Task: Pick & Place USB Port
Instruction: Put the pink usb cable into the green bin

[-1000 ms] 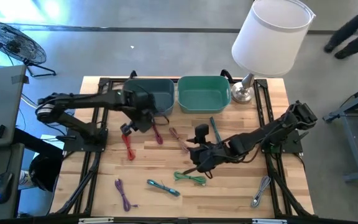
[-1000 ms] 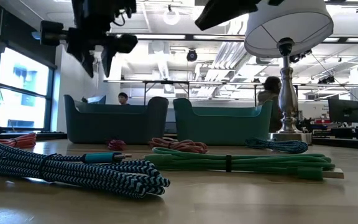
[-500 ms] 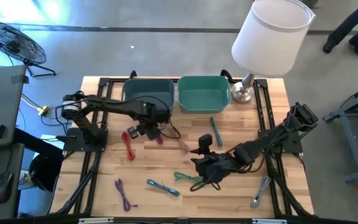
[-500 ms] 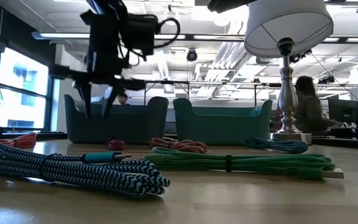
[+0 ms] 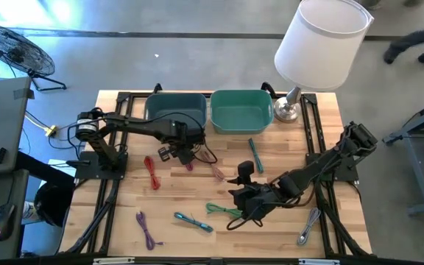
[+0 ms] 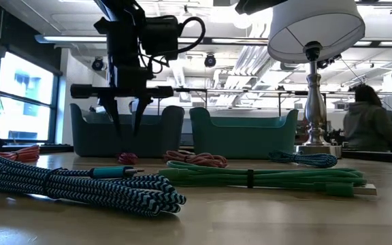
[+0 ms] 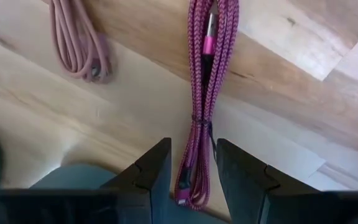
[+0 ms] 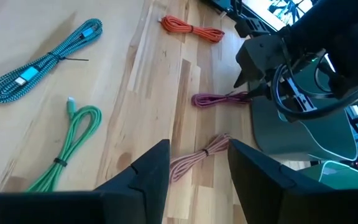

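Note:
A magenta USB cable (image 7: 202,118) lies coiled on the wooden table in front of the blue-grey bin (image 5: 175,110); it also shows in the high view (image 5: 190,160). My left gripper (image 7: 191,149) hangs open over it, one finger on either side of the cable's near end. In the low view its fingertips (image 6: 124,126) stand above the cable (image 6: 128,158), apart from it. My right gripper (image 8: 197,149) is open and held above the table by the green cable (image 5: 225,211), with a pink cable (image 8: 194,160) showing between its fingers farther off.
A green bin (image 5: 241,110) sits beside the blue-grey one at the far edge, with a lamp (image 5: 319,40) to its right. Loose cables lie about: red (image 5: 152,171), purple (image 5: 146,228), blue-teal (image 5: 193,221), teal (image 5: 254,154), grey (image 5: 308,227). People move in the room behind.
My left gripper has come down from high up and shifted toward the table's right, ending over the magenta cable. My right gripper has moved a little toward the near edge, over the green cable. No cable has moved.

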`<action>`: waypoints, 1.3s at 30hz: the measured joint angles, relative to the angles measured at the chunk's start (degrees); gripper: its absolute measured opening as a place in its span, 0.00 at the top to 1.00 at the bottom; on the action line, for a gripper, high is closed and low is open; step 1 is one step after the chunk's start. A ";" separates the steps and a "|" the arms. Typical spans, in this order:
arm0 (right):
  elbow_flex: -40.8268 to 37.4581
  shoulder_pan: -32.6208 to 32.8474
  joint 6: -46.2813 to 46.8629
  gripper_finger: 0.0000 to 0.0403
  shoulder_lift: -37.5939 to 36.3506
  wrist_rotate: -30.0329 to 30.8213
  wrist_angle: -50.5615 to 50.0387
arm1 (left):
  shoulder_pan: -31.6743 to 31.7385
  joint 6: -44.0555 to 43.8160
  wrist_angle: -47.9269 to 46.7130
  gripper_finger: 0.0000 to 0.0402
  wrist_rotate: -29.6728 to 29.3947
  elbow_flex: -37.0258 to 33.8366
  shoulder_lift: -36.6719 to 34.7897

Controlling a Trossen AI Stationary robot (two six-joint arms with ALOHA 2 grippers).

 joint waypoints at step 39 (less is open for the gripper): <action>-0.04 0.69 2.75 0.62 0.00 -2.64 -2.93 | -5.68 -20.87 -22.25 0.95 3.41 7.24 6.43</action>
